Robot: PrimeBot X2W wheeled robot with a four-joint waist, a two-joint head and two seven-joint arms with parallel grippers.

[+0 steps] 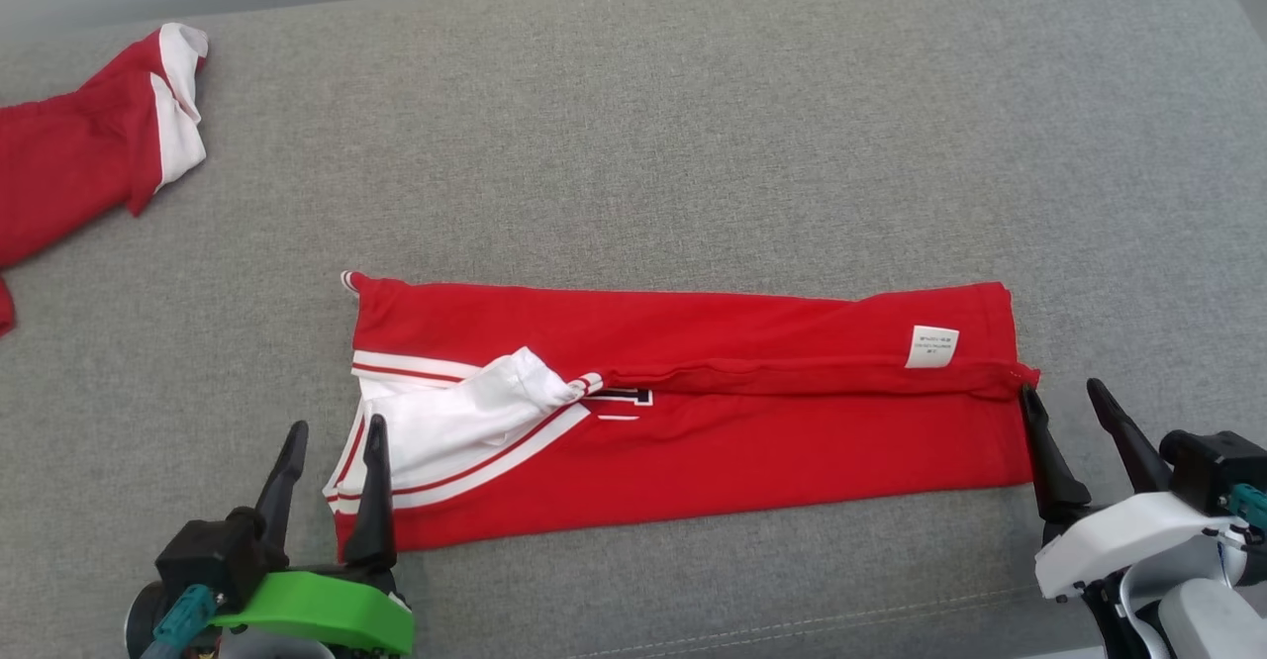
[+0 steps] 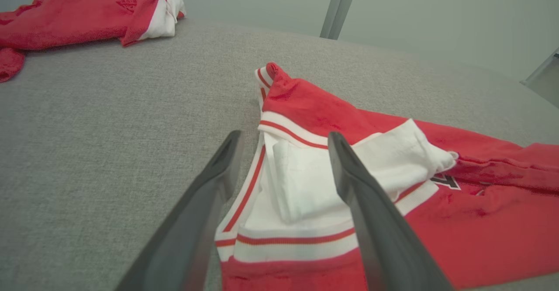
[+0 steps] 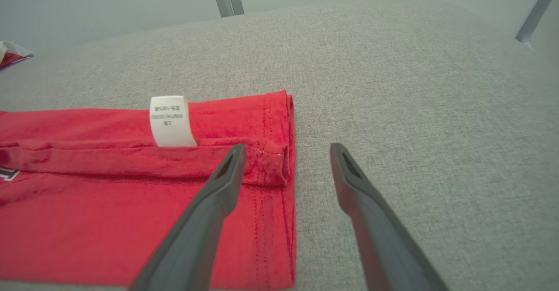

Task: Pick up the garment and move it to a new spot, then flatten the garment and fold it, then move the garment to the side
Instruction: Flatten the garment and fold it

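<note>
Garment point(image 1: 693, 431), red and folded into a long strip, lies flat on the gray worktop point(image 1: 693, 144), with the left tool point(image 1: 337, 424) at its left end and the right tool point(image 1: 1063, 389) at its right end, both spread wide, holding nothing.

Between the left gripper point(image 1: 337, 424) and right gripper point(image 1: 1061, 388), the garment point(image 1: 742, 451) is made of soft matt cloth; the surface point(image 1: 693, 144) is covered in coarse weave.
</note>
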